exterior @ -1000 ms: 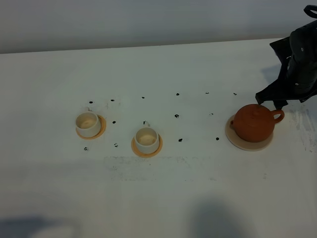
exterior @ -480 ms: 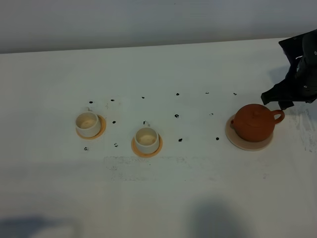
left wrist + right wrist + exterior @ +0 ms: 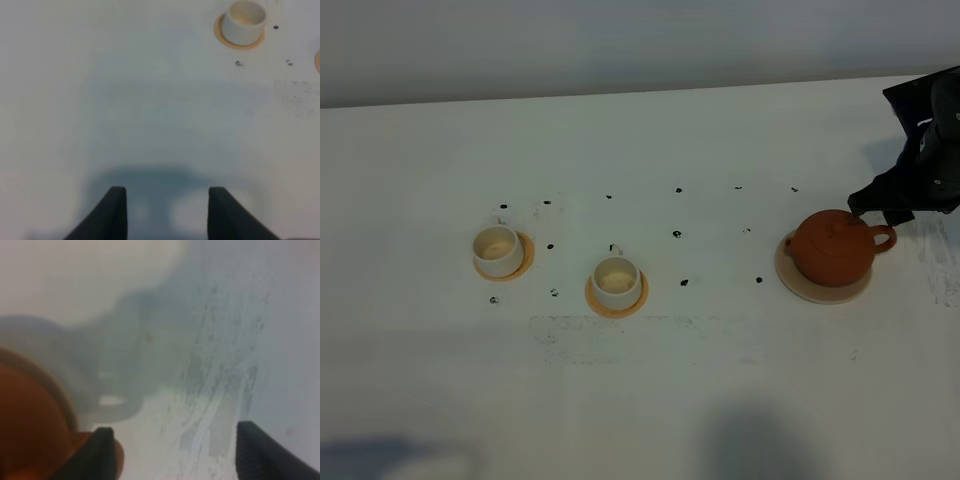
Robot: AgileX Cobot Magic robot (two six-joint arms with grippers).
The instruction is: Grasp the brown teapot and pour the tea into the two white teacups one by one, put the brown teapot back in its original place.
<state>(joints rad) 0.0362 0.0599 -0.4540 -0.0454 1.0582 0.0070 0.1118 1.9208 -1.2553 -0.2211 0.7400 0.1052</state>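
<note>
Though farther right, claw (image 3: 881, 212) near teapot (image 3: 832, 250)

White tabletop (image 3: 650, 400); two orange-tan round coasters, one toward left (image 3: 527, 256), other nearer middle (image 3: 617, 312); small black specks (image 3: 676, 234) scattered around; faint scuffed patch (image 3: 610, 330) nearer front; grey wall (image 3: 620, 45) behind

brown teapot (image 3: 832, 248): upright, lidded, on pale round disc (image 3: 820, 295) | white teacup (image 3: 617, 282): upright, left of teapot | second white teacup (image 3: 498, 250): upright, farther left
</note>
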